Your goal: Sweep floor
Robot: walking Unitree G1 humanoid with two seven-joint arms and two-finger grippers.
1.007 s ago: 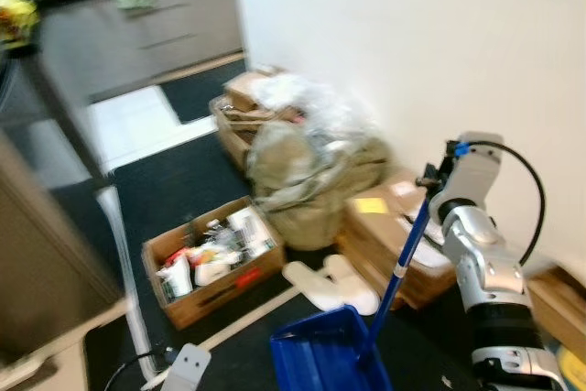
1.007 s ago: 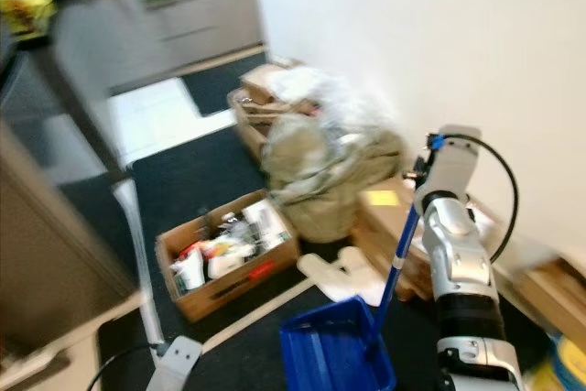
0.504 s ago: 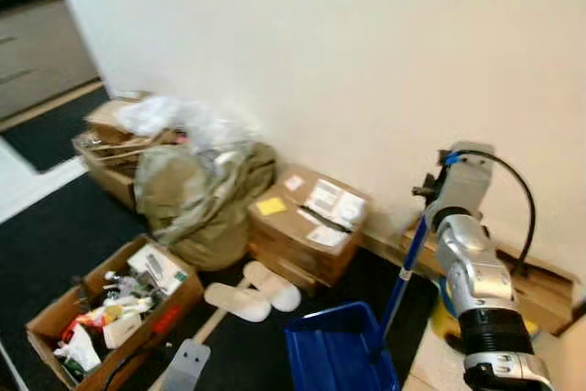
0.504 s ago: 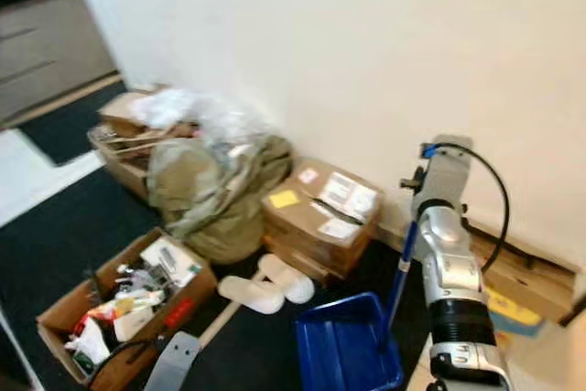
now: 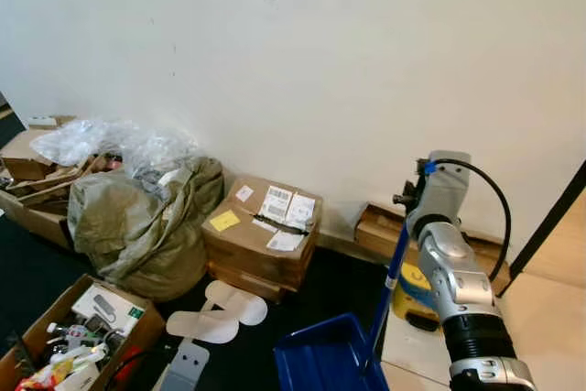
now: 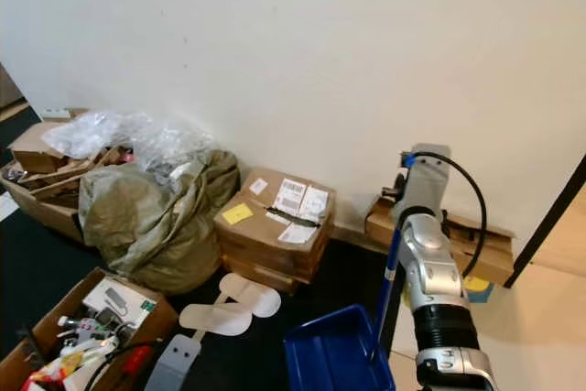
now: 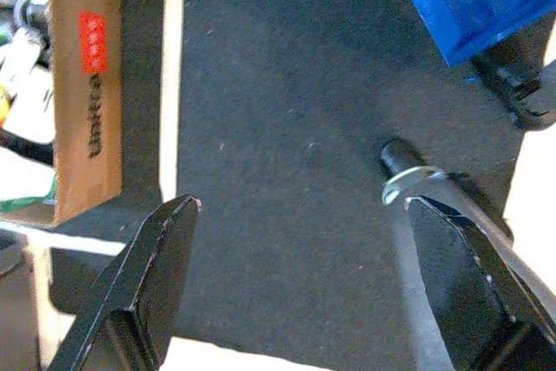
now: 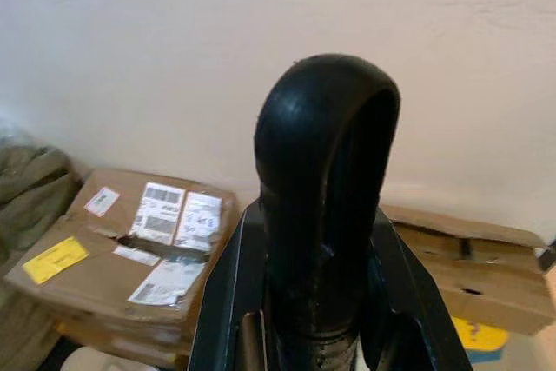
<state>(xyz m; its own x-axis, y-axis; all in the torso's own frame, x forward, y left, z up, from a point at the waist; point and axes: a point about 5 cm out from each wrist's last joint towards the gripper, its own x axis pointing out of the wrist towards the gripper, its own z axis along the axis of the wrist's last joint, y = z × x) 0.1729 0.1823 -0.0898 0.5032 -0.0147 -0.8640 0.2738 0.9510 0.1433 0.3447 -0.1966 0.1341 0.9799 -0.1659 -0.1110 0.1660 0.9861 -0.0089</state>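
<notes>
Dustpan (image 5: pixel 325 359) handle apparently clamped inside right hand (image 8: pixel 317 301).

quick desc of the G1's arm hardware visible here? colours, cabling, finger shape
Right arm: silver metal segments, a ribbed black collar low on the forearm, and a grey boxy wrist module. A black cable loops from the module's top, by a small blue fitting, down the arm's outer side. In the left wrist view, the left gripper has two long black fingers with flat, angular, faceted surfaces.
</notes>
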